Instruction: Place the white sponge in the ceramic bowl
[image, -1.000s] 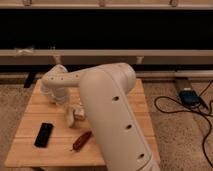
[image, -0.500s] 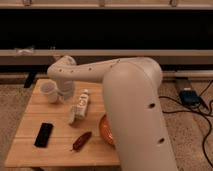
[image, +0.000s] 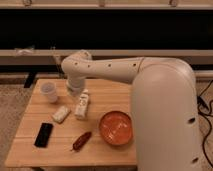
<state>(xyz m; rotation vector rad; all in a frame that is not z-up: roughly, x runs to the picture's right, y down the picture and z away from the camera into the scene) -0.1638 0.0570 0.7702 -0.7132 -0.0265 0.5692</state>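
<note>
The white sponge (image: 61, 114) lies flat on the wooden table (image: 60, 152), just left of a white labelled bottle. The ceramic bowl (image: 116, 128), orange-red and glossy, stands at the table's front right with nothing in it. My big white arm reaches in from the right foreground to the table's back. My gripper (image: 75, 91) hangs at its end between the white cup and the top of the bottle. It is up and to the right of the sponge, apart from it, and nothing shows in its grasp.
A small white cup (image: 49, 91) stands at the back left. The white bottle (image: 82, 104) lies beside the sponge. A black phone (image: 43, 134) and a reddish-brown oblong item (image: 81, 141) lie near the front edge. A dark shelf runs behind the table.
The arm has swung back and to the right, off the middle of the table. The sponge now shows lying free on the wood, and the whole bowl is uncovered.
</note>
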